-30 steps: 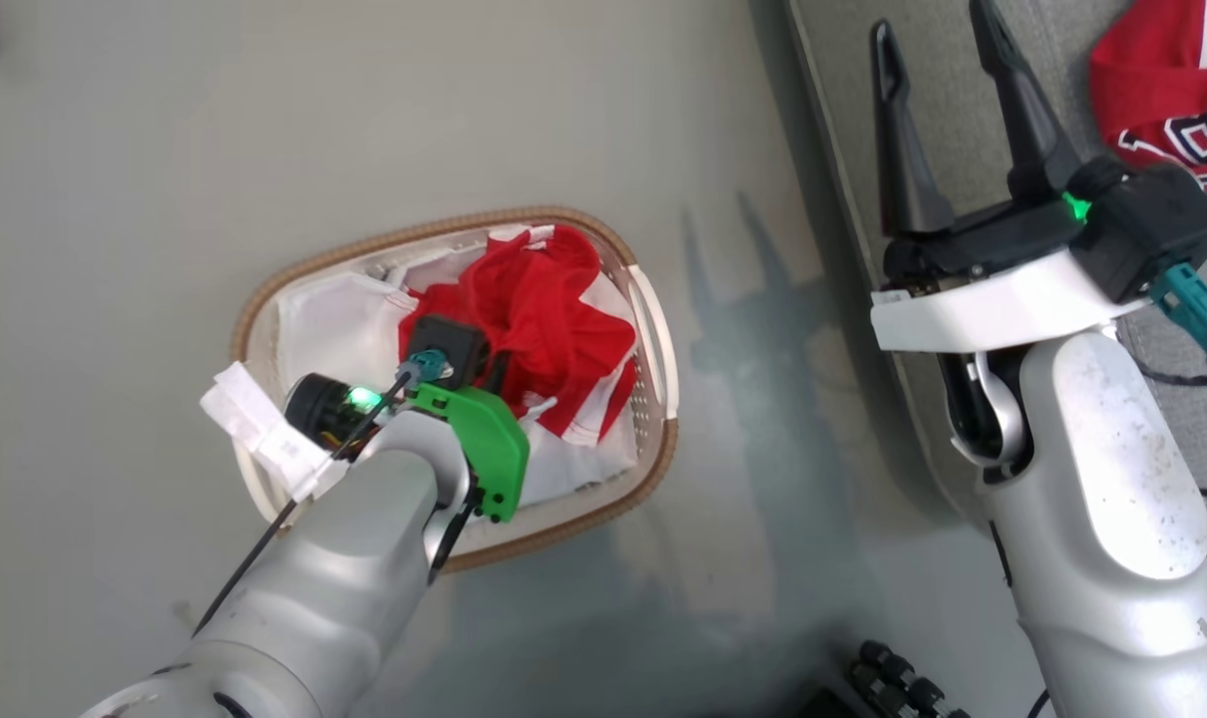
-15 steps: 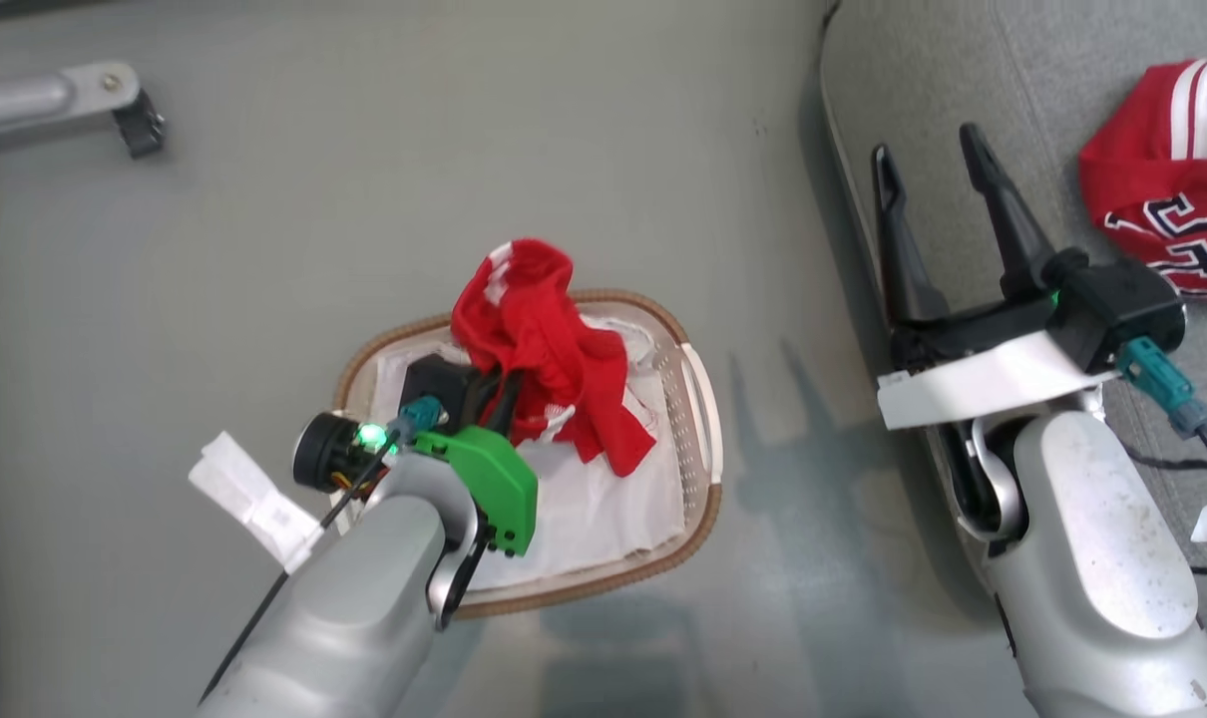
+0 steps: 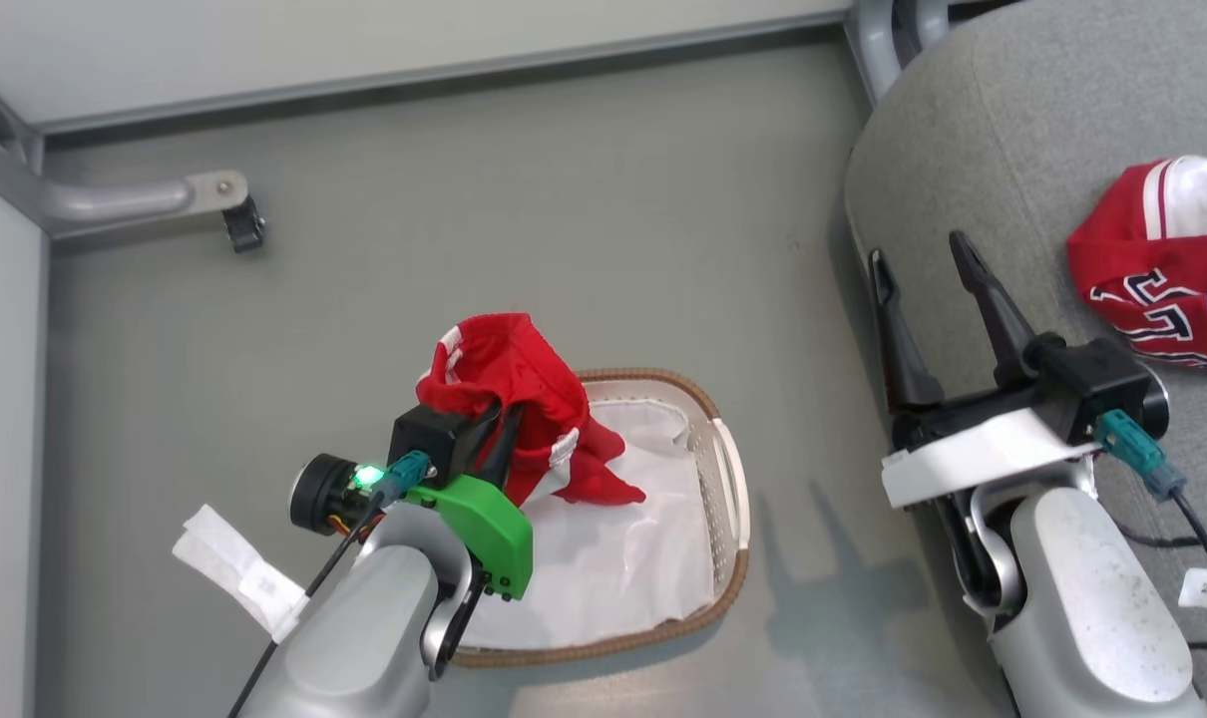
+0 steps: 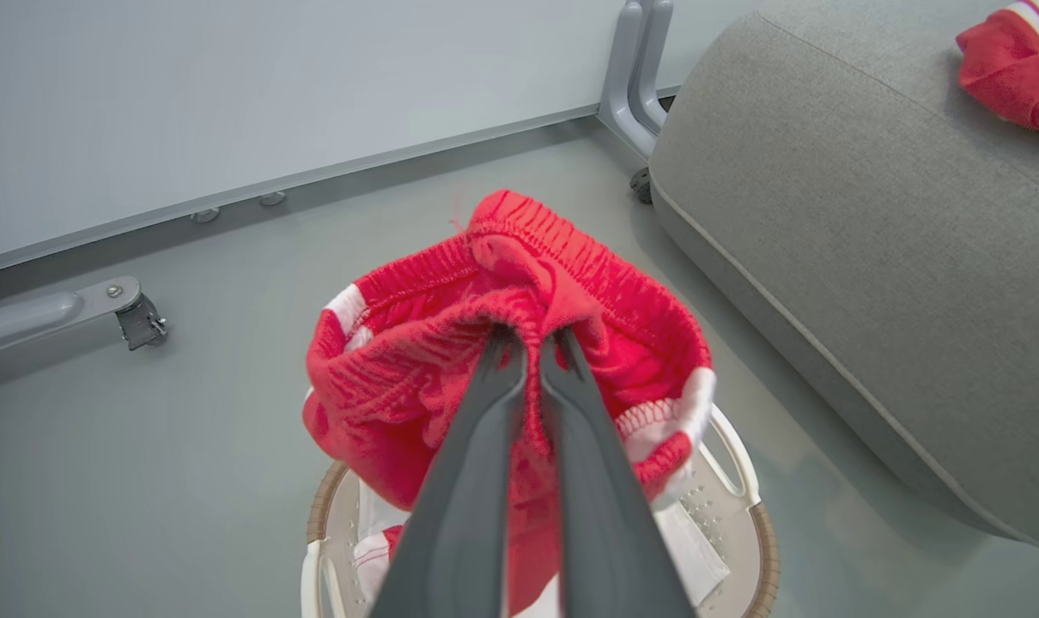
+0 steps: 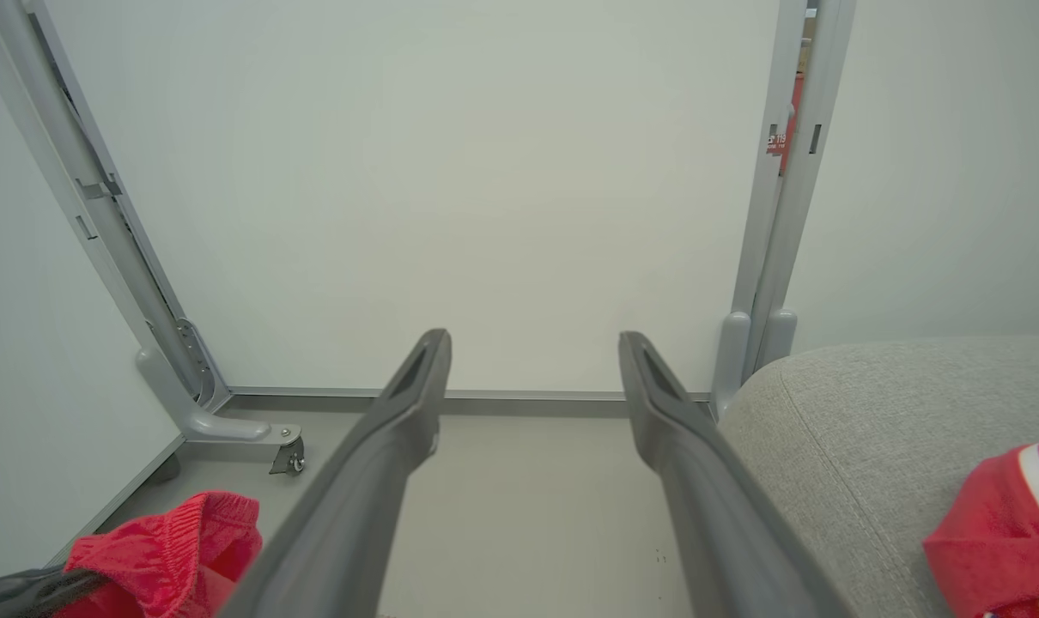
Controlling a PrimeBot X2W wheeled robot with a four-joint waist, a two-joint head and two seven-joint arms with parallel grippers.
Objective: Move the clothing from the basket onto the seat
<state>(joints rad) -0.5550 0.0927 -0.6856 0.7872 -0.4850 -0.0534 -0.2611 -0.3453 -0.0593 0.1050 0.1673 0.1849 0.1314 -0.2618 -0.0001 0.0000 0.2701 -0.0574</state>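
Observation:
The red shorts with white trim hang bunched above the basket, a small white perforated tub with a brown woven rim. My left gripper is shut on their waistband, and the fabric drapes over both fingers. The red jersey with dark letters lies crumpled on the grey seat at the right. My right gripper stands open over the seat's left edge with nothing between its fingers. The right wrist view catches the shorts at lower left and the jersey at lower right.
A flat white sheet lines the basket's bottom. A grey frame leg with a caster juts out at the far left, by pale wall panels. Cables trail beside my right forearm. Grey floor separates the basket from the seat.
My left gripper has lifted the shorts up out of the basket, uncovering the white sheet. The head camera has shifted too. The right gripper stays open.

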